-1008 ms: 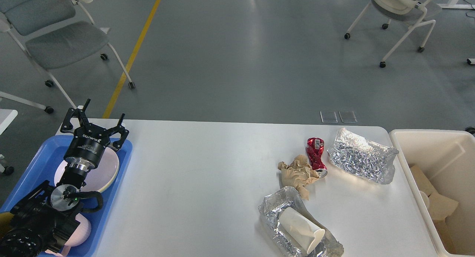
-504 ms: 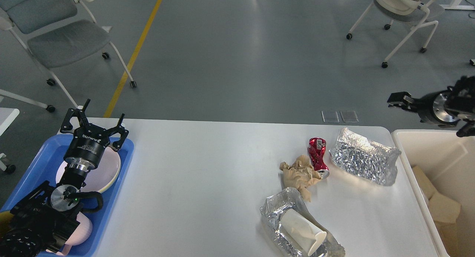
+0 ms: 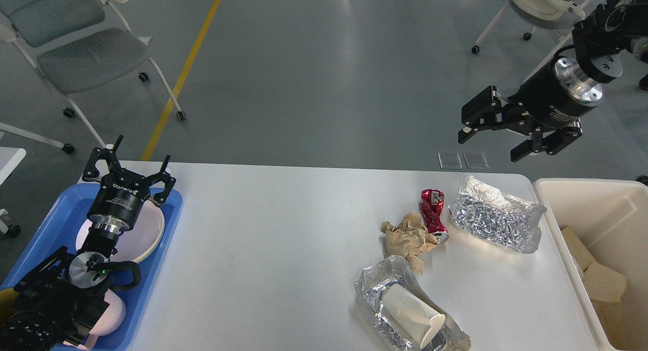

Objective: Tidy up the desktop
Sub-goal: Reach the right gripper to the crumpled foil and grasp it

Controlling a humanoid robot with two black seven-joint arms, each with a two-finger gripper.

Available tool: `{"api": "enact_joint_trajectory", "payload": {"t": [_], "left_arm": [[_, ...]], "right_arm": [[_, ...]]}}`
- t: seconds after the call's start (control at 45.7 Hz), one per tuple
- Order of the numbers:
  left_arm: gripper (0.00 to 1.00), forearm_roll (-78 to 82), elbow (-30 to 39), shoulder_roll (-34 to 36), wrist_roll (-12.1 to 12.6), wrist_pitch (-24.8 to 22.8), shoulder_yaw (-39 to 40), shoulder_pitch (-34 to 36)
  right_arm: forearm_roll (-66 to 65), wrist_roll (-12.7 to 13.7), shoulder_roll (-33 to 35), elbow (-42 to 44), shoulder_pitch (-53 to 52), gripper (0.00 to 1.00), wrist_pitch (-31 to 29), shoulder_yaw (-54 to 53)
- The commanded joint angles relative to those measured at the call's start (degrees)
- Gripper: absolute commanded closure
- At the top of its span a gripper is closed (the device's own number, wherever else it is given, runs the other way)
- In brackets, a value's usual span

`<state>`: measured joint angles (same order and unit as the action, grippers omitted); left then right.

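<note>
The white desktop holds litter on its right half: a crushed red can, a crumpled brown paper, a silver foil bag, and a second foil bag with a white paper cup lying in it. My right gripper is open and empty, held in the air beyond the table's far right edge, above the can and the foil bag. My left gripper is open and empty over the far end of the blue tray.
A blue tray at the left edge holds a white plate. A cream bin with brown cardboard pieces stands at the table's right end. Wheeled chairs stand on the grey floor behind.
My right arm has come in from the right, risen and swung left, with its gripper now open above the table's far right edge. The left arm and the litter have not moved.
</note>
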<state>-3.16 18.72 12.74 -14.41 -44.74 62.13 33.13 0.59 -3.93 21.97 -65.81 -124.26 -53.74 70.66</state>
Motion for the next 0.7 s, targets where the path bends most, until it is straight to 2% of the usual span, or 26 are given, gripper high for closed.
{"api": "enact_joint_trajectory", "payload": {"t": [0.0, 0.066, 0.241, 0.394, 0.482, 0.679], "left_arm": [[0.04, 0.00, 0.00, 0.01, 0.00, 0.00, 0.00, 0.00], [0.04, 0.00, 0.00, 0.01, 0.00, 0.00, 0.00, 0.00], [0.04, 0.00, 0.00, 0.01, 0.00, 0.00, 0.00, 0.00], [0.04, 0.00, 0.00, 0.01, 0.00, 0.00, 0.00, 0.00], [0.04, 0.00, 0.00, 0.01, 0.00, 0.00, 0.00, 0.00], [0.04, 0.00, 0.00, 0.01, 0.00, 0.00, 0.00, 0.00]], "right_arm": [[0.02, 0.06, 0.45, 0.68, 2.70, 0.00, 2.75, 0.35], [0.02, 0.33, 1.32, 1.64, 8.93, 0.00, 7.40, 0.44], [0.20, 0.33, 2.20, 11.04, 29.76, 0.00, 25.94, 0.35], [0.20, 0.33, 2.20, 14.48, 40.05, 0.00, 38.08, -1.23], [0.11, 0.33, 2.12, 17.55, 45.59, 0.00, 42.65, -2.20], [0.20, 0.41, 1.41, 27.47, 55.43, 0.00, 44.07, -4.48]]}}
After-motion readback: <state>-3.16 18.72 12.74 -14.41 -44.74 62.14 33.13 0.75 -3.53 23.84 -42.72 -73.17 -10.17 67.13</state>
